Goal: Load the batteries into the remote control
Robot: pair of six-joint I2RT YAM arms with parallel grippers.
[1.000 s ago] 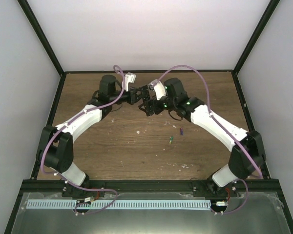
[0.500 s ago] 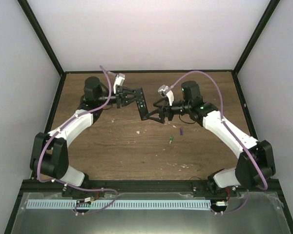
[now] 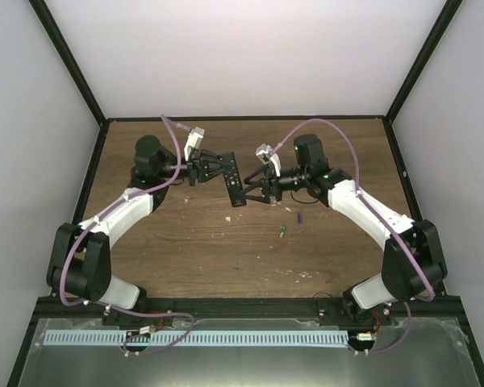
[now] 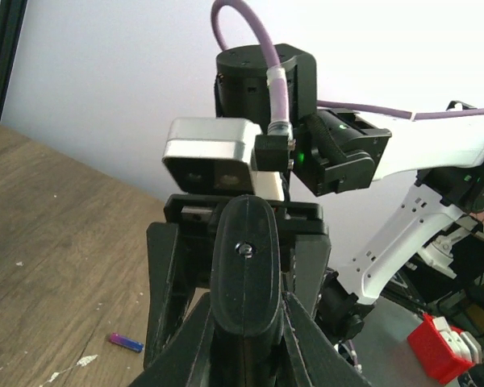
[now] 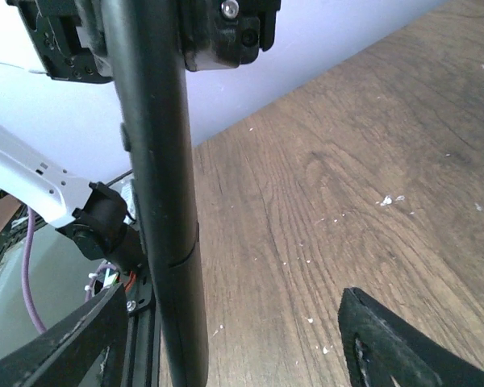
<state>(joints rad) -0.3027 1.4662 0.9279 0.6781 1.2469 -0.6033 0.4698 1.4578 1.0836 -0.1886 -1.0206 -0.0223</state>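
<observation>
Nearest on the table (image 3: 226, 266), the green battery (image 3: 283, 231) is noted lying loose. The purple battery (image 3: 299, 218) lies just beyond it and a little to the right, near it but apart. Neither is gripped.

Farther back, the remote control (image 3: 235, 184) is held up off the wood, with its long axis running near to far on a slight slant. Its far end is clamped in the left gripper (image 3: 224, 167), whose jaws are closed hard on the black body. Its near end is flanked by the right gripper (image 3: 250, 193), whose fingers (image 5: 403, 347) are spread with the bar between them. In the right wrist view a wide gap is seen on one side. Contact on the other side cannot be judged.
</observation>
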